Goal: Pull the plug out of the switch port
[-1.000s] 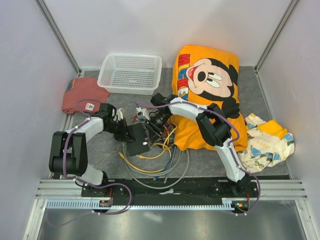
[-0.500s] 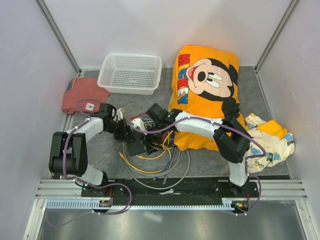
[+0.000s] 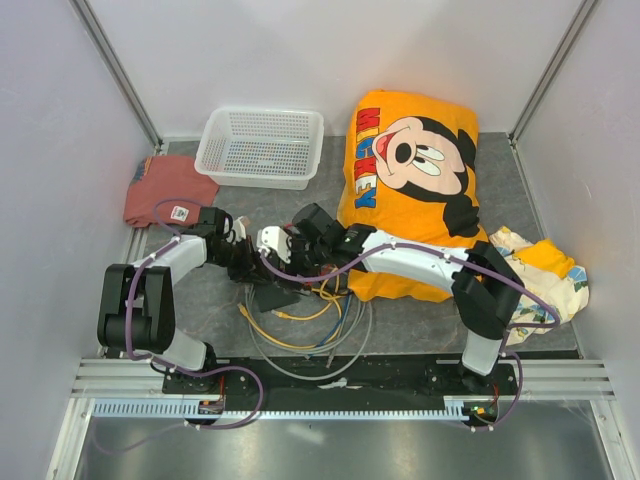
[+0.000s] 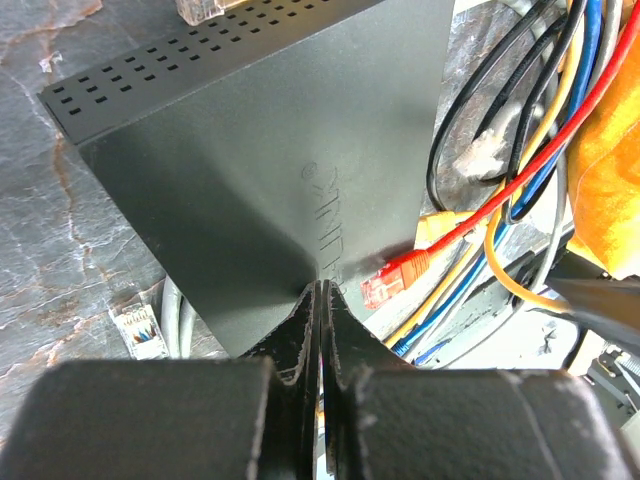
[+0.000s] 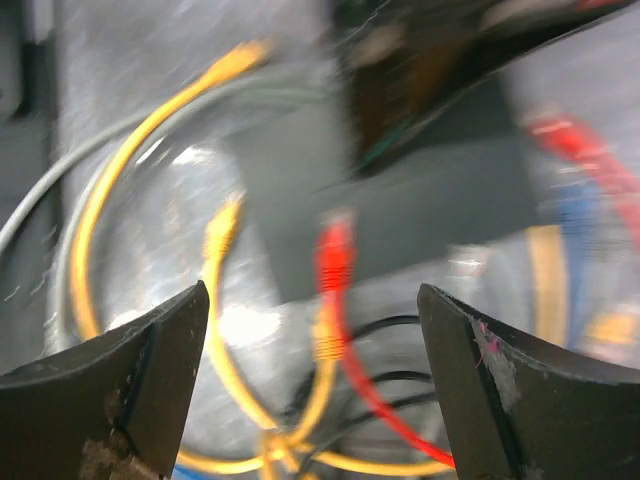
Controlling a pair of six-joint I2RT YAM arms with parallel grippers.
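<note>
The flat black switch lies on the mat among a tangle of cables; its top fills the left wrist view. My left gripper is shut, with its tips resting on the switch's top near an edge. A red plug lies against that edge; I cannot tell whether it sits in a port. My right gripper hovers over the switch, wide open and empty. Its blurred view shows the red plug at the switch's edge and a yellow plug beside it.
Yellow, blue, grey and black cables loop round the switch toward the near edge. A white mesh basket stands at the back. An orange Mickey shirt, a red cloth and a patterned cloth lie around.
My right gripper has risen a little, turned and opened wider over the switch. My left gripper has stayed put on the switch.
</note>
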